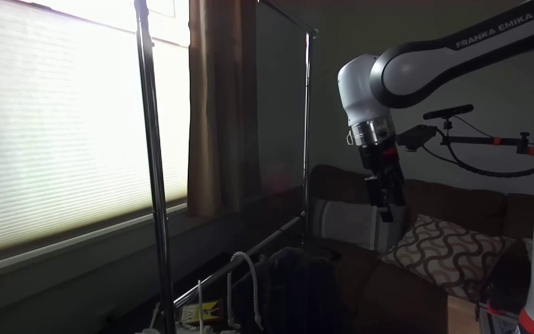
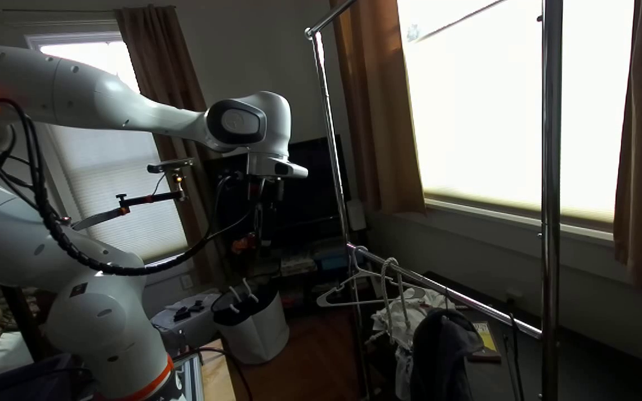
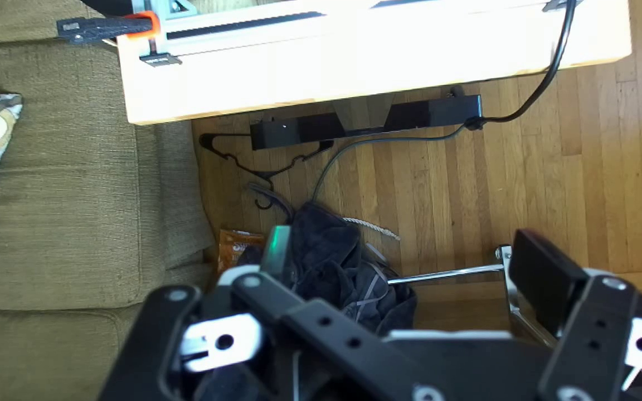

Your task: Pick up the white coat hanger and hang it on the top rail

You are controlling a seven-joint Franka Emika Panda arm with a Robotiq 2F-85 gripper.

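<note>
Holding its forearm (image 1: 415,72) raised, the robot arm (image 2: 148,108) reaches toward the clothes rack (image 2: 551,167) and bends sharply at the wrist (image 2: 271,125), so that the gripper (image 3: 410,264) points down at the floor (image 3: 521,184). In an exterior view the forearm slopes down to that bend, and the gripper, slightly tilted, hangs in front of the couch (image 1: 452,204) as I look at it. Gripper condition: released — the wrist view shows its fingers (image 3: 277,253) spread wide apart. In both exterior views it sits lower than the visible end of the top rail (image 1: 287,15) and apart from the tall pole (image 2: 330,122) beneath that end.

The white coat hanger (image 2: 362,273) is noted hanging at the low bar (image 2: 477,305), near the same pole — well below the top rail and apart from the gripper. A white rope (image 2: 384,284) loops over the bar just beside it; a dark garment (image 2: 443,351) is farther along. In the wrist view, a black hanger (image 3: 268,175) shows against the floor, near the bench (image 3: 310,83).
</note>
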